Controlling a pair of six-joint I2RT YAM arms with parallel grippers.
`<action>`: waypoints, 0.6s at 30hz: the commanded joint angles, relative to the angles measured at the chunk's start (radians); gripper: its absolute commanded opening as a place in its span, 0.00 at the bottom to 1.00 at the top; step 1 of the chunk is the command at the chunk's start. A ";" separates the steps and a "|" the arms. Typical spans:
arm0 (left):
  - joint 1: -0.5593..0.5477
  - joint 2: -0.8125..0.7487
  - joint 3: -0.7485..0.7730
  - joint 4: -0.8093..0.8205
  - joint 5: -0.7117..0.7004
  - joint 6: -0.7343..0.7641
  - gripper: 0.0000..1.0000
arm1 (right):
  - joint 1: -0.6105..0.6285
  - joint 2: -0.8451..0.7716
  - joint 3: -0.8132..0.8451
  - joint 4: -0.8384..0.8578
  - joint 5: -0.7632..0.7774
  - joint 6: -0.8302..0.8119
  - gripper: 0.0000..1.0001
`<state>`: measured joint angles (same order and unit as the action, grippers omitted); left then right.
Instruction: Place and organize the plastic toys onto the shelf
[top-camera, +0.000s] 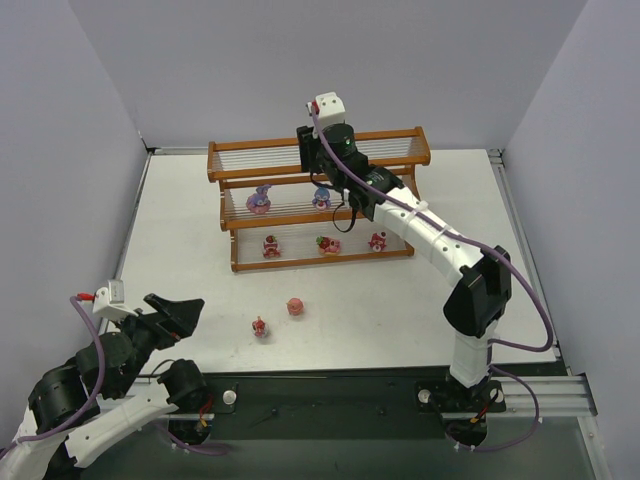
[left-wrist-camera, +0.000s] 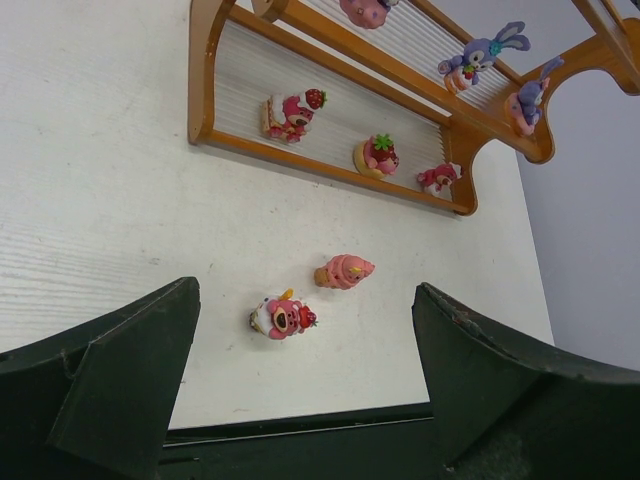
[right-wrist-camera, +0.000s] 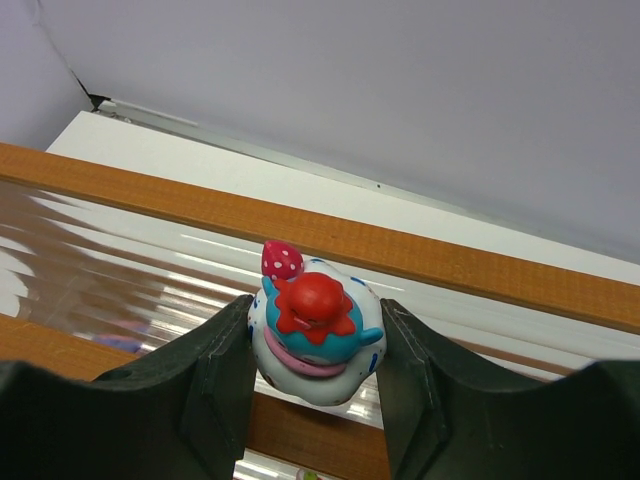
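Half closed on a cake toy (right-wrist-camera: 318, 345), the right gripper (right-wrist-camera: 318, 318) is holding it over the top tier of the shelf (top-camera: 214, 160). The left gripper (left-wrist-camera: 305, 295) is hanging wide open to the left of two unshelved toys (left-wrist-camera: 283, 316) on the bench (top-camera: 180, 250).

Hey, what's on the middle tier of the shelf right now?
Three toys: a purple bunny at the left, a second bunny mid-tier, and a third bunny near the right end. From above the right arm covers that third one; only the left wrist view shows it.
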<state>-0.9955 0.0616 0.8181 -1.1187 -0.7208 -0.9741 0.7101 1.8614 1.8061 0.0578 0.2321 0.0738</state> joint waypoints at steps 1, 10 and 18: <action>-0.011 -0.011 0.036 -0.004 -0.014 -0.005 0.97 | 0.002 0.036 0.059 -0.053 0.033 0.001 0.00; -0.018 -0.017 0.035 -0.007 -0.019 -0.009 0.97 | 0.003 0.030 0.048 -0.082 0.038 0.011 0.22; -0.020 -0.022 0.035 -0.009 -0.022 -0.012 0.97 | 0.003 0.027 0.047 -0.081 0.053 0.021 0.43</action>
<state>-1.0058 0.0525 0.8188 -1.1202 -0.7269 -0.9844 0.7105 1.8812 1.8393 0.0334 0.2462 0.0837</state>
